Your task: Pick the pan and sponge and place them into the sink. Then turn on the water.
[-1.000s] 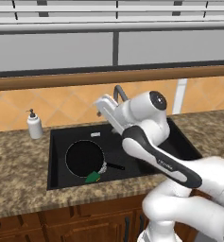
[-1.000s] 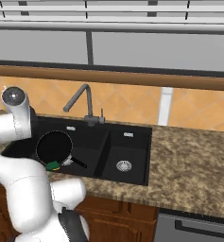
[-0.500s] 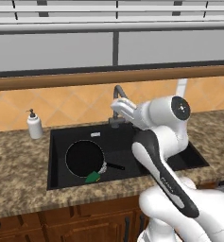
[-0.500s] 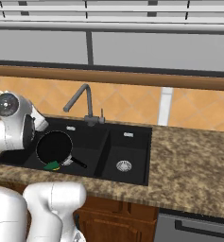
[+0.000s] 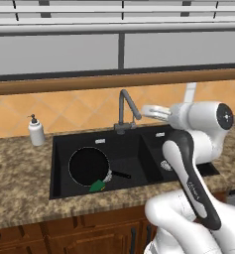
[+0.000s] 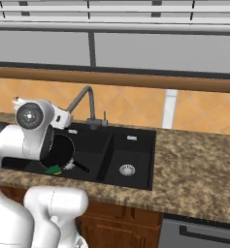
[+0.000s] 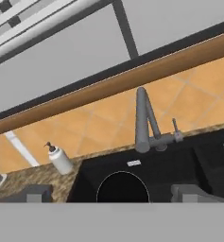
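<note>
The black pan [image 5: 89,166] lies flat in the large basin of the sink [image 5: 134,156], its short handle pointing right. The green sponge [image 5: 97,186] rests against the pan's near rim. My gripper [image 5: 145,109] hangs above the sink's middle, just right of the faucet [image 5: 124,108] and level with its spout. In the hand view the fingertips [image 7: 36,194] stand wide apart, open and empty, with the faucet [image 7: 144,122], its lever [image 7: 176,128] and the pan [image 7: 123,186] ahead. My arm covers part of the pan [image 6: 63,150] and sits next to the sponge [image 6: 53,170]. No water runs from the spout.
A white soap dispenser [image 5: 36,131] stands on the granite counter left of the sink. The smaller basin has a round metal drain [image 6: 127,169]. A wooden ledge and window run behind the tiled backsplash. My white elbow [image 5: 208,119] looms over the right basin.
My arm has swung to the right in the left base view, carrying the hand from over the large basin to beside the faucet. Pan and sponge stayed put.
</note>
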You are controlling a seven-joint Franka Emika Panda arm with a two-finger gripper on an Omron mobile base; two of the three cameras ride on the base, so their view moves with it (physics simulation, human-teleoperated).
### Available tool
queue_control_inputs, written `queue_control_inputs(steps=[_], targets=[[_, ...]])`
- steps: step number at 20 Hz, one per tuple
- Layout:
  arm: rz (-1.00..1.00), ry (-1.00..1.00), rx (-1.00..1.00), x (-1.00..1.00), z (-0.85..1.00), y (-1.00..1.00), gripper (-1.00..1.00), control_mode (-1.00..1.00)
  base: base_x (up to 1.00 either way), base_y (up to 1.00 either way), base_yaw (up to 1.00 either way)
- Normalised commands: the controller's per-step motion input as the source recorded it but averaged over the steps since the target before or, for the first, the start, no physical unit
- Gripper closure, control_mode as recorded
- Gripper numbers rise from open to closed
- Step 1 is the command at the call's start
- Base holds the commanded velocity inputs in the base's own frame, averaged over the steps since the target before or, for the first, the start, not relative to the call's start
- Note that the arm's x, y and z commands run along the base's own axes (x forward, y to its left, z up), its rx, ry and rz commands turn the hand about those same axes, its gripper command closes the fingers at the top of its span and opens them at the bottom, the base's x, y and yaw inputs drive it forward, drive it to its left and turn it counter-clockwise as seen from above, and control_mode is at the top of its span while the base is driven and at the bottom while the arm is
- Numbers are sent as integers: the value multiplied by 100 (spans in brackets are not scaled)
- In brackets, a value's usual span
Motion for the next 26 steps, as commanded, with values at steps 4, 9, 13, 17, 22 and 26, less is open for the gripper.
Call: queue_control_inputs(steps=[4, 9, 13, 17, 22, 26], targets=[[12, -13, -27, -4, 4, -76, -100, -100, 0, 0, 0], [7, -10, -9, 3, -8, -64, -100, -100, 0, 0, 0], [3, -15, 0, 10, -27, -42, -100, -100, 0, 0, 0], [6, -17, 0, 14, -36, -21, -100, -100, 0, 0, 0], [6, -16, 0, 38, -39, -23, -100, -100, 0, 0, 0], [5, -7, 0, 55, -36, -9, -100, -100, 0, 0, 0]])
